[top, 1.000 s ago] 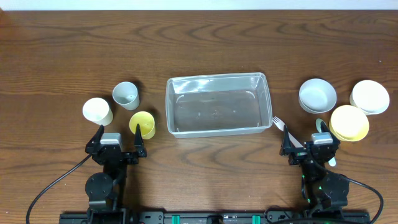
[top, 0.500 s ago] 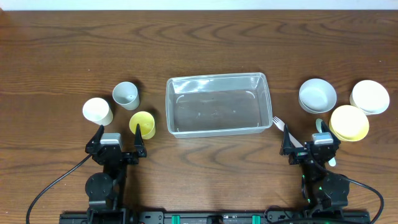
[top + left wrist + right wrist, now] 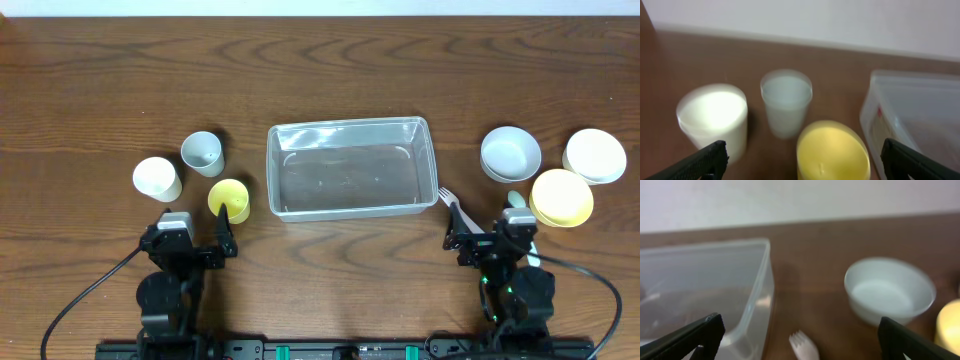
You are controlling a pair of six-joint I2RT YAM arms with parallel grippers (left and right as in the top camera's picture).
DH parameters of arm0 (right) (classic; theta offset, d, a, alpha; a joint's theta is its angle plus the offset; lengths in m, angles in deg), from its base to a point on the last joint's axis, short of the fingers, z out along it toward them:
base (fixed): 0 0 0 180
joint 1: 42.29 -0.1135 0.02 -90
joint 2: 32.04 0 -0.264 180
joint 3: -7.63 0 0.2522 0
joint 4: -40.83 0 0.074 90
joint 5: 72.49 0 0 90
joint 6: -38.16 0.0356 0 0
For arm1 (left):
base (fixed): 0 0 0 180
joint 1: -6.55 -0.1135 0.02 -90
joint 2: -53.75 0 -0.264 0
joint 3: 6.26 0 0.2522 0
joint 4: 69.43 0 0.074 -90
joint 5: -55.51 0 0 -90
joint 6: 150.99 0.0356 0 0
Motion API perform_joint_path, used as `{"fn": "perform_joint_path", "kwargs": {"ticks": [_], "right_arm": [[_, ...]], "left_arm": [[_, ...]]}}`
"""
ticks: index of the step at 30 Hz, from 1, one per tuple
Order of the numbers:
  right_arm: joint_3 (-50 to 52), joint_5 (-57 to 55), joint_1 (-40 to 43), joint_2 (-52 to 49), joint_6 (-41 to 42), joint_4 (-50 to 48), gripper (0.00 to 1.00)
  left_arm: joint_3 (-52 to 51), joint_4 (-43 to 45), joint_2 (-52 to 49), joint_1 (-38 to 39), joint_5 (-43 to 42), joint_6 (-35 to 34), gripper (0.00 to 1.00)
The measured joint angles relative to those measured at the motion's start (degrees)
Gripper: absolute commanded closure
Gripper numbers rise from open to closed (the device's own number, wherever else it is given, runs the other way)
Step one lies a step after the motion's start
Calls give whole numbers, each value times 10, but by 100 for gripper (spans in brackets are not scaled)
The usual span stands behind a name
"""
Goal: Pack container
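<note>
The clear rectangular container [image 3: 350, 168] stands empty at the table's middle; it also shows at the right of the left wrist view [image 3: 920, 115] and at the left of the right wrist view [image 3: 705, 290]. My left gripper [image 3: 187, 240] is open and empty, just in front of a yellow cup [image 3: 229, 200]; in its wrist view the gripper [image 3: 804, 150] has that cup [image 3: 832, 150] between its fingers' lines. My right gripper [image 3: 492, 240] is open and empty, and sits over a white plastic fork [image 3: 450, 203]. The fork's tines [image 3: 804, 345] show low in the right wrist view.
A white cup [image 3: 157, 178] and a pale grey cup [image 3: 202, 152] stand left of the container. Two white bowls [image 3: 510, 153] [image 3: 594, 155] and a yellow bowl [image 3: 561, 197] stand on the right. A pale green utensil [image 3: 514, 200] lies partly under my right gripper.
Both grippers have shifted slightly toward the table's front edge, the right one also a little left. No object has moved.
</note>
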Motion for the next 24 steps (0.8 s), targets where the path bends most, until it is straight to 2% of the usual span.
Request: {"fn": "perform_joint_path", "kwargs": {"ticks": [3,7,12,17,20,24], "right_arm": [[-33,13,0,-61,9,25,1],[-149,24,0,-166,14,115,1],[-353,31,0,-317,7,294,1],[-556,37,0,-475,-14,482,1],[-619,42,0,-534,-24,525,4],[-634,42,0,-582,-34,535,1]], "left_arm": [[54,-76,-50,0,-16,-19,2],[196,-176,-146,0,-31,-39,2],[400,-336,-294,0,-35,-52,2],[592,-554,-485,0,-39,-61,2],[660,-623,-587,0,-42,-61,2],[673,-638,-679,0,-44,-61,2]]}}
